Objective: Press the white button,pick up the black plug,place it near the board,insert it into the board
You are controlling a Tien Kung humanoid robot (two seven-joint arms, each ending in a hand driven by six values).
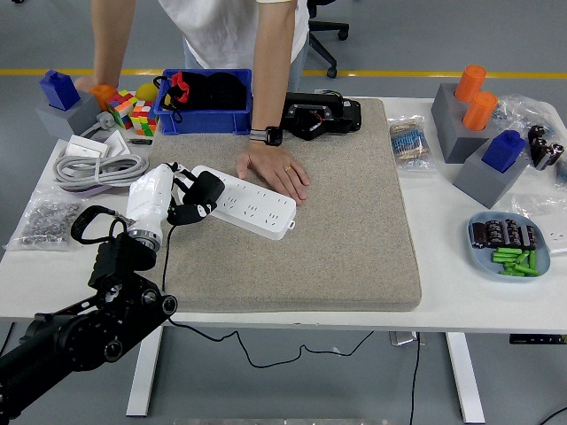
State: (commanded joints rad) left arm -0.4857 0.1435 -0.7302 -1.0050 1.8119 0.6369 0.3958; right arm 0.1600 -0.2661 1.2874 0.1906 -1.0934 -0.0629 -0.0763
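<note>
The white power strip [246, 203] lies slanted on the grey felt mat [345, 221], its far-left end under my fingers. My left hand [182, 197] grips the black plug [205, 189] over that end. At two o'clock, a person's hand [276, 173] presses flat on the strip.
</note>
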